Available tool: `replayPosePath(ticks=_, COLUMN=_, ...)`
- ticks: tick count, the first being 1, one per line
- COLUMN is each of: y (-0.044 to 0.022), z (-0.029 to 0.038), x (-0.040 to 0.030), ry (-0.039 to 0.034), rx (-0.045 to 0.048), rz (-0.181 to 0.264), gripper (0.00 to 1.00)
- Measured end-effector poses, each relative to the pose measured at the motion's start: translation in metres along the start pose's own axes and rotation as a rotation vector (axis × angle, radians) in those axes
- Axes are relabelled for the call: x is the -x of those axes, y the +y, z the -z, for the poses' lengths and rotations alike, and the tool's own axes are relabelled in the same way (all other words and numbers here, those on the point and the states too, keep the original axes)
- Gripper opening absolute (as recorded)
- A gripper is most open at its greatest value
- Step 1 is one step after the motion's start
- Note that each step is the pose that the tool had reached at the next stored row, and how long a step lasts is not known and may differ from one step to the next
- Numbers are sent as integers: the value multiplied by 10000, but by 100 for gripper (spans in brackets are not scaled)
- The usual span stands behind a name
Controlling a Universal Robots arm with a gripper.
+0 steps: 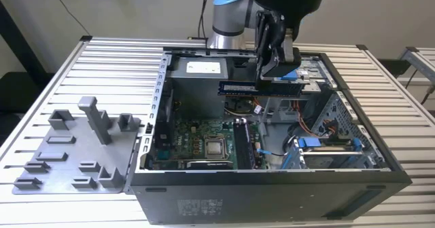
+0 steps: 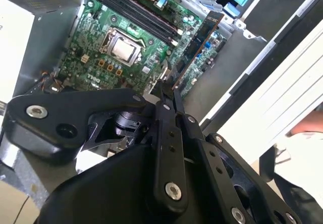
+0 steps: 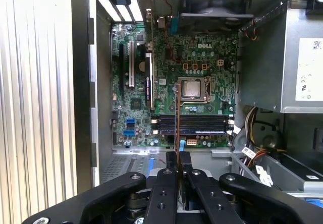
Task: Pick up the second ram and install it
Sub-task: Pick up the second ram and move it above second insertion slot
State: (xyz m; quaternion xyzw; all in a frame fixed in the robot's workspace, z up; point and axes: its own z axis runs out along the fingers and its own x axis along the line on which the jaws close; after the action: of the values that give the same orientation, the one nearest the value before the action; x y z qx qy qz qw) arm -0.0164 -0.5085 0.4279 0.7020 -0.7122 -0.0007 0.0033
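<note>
My gripper [image 1: 272,80] hangs above the open computer case [image 1: 272,179], shut on the second ram [image 1: 258,89], a long, flat blue stick held level over the motherboard [image 1: 197,141]. Both wrist views show the ram edge-on, running forward from between my fingers: the second wrist view shows it as the ram [image 2: 199,45] past the gripper [image 2: 169,90], the first wrist view as a thin line, the ram [image 3: 177,118] beyond the gripper [image 3: 177,156]. Below it lie the long dark memory slots [image 3: 194,124], near the bare processor [image 3: 192,89].
A grey fixture plate [image 1: 75,151] with upright holders lies on the slatted table at the exterior view's left. Inside the case are the power supply [image 1: 197,67], loose cables [image 3: 257,156] and blue drive-bay clips [image 1: 319,144]. The case walls ring the motherboard.
</note>
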Motion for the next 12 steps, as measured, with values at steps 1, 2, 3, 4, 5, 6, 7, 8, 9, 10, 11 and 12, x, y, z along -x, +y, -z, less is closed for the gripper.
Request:
replayPosePath(ticks=1, y=0, z=0, x=3, ry=-1, rx=0, rz=0, gripper=14)
replayPosePath(ticks=2, y=1, z=-1, x=7, ry=-2, rx=0, rz=-1, gripper=14)
replayPosePath(ticks=3, y=1, z=0, x=11, ry=-1, rx=0, rz=-1, gripper=14)
replayPosePath(ticks=4, y=1, z=0, x=15, ry=0, rx=0, rz=-1, gripper=14)
replayPosePath(ticks=5, y=1, z=0, x=20, ry=-1, rx=0, rz=0, gripper=14)
replayPosePath(ticks=6, y=1, z=0, x=25, ry=-1, rx=0, rz=-1, gripper=14)
replayPosePath(ticks=7, y=1, z=0, x=31, ry=-1, rx=0, rz=-1, gripper=14)
replayPosePath(ticks=8, y=2, z=0, x=37, ry=-1, rx=0, rz=-1, gripper=14)
replayPosePath(ticks=9, y=2, z=0, x=44, ry=0, rx=0, rz=-1, gripper=14)
replayPosePath(ticks=10, y=2, z=0, x=52, ry=-1, rx=0, rz=-2, gripper=14)
replayPosePath(ticks=11, y=2, z=0, x=60, ry=-1, rx=0, rz=-1, gripper=14)
replayPosePath(ticks=12, y=2, z=0, x=68, ry=-1, rx=0, rz=-1, gripper=14)
